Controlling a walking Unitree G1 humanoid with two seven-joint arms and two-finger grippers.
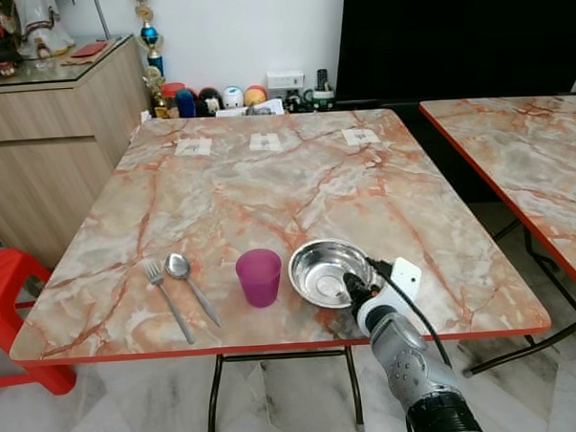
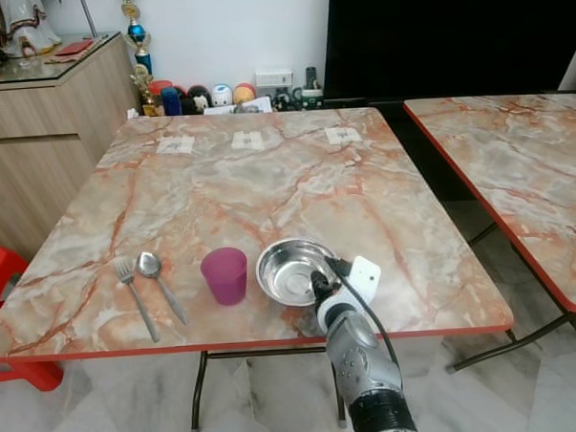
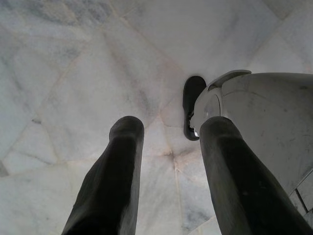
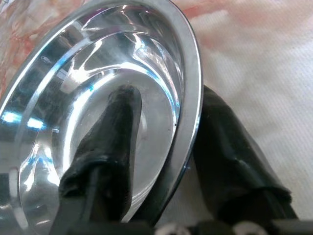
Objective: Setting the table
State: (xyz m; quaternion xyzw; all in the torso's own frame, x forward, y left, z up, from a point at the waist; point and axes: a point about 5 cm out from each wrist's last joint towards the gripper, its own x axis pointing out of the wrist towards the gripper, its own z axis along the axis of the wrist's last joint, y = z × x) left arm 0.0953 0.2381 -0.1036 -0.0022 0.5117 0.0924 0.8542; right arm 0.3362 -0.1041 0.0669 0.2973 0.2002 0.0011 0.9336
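A: From the head views, where does the bowl (image 1: 329, 272) sit?

B: On the table (image 1: 267, 179), near its front edge, just right of the purple cup (image 1: 259, 277). A fork (image 1: 167, 300) and spoon (image 1: 192, 286) lie left of the cup, their long axes running roughly front to back. The right gripper (image 1: 355, 288) meets the bowl at its near-right rim, so the bowl lies ahead and to the left of it.

A: Room to move?

B: Plenty of bare table behind and to the right; the cup is close on the left, and the front edge is near.

A: And the left wrist view?

B: The left gripper (image 3: 168, 181) hangs over floor tiles, fingers spread, holding nothing. The right arm is clearly the nearer one.

A: The right wrist view?

B: One finger (image 4: 110, 147) lies inside the bowl (image 4: 73, 78), the other outside, the rim between them but not yet pinched. Any slide should probably go rightward or back, away from cup and edge.
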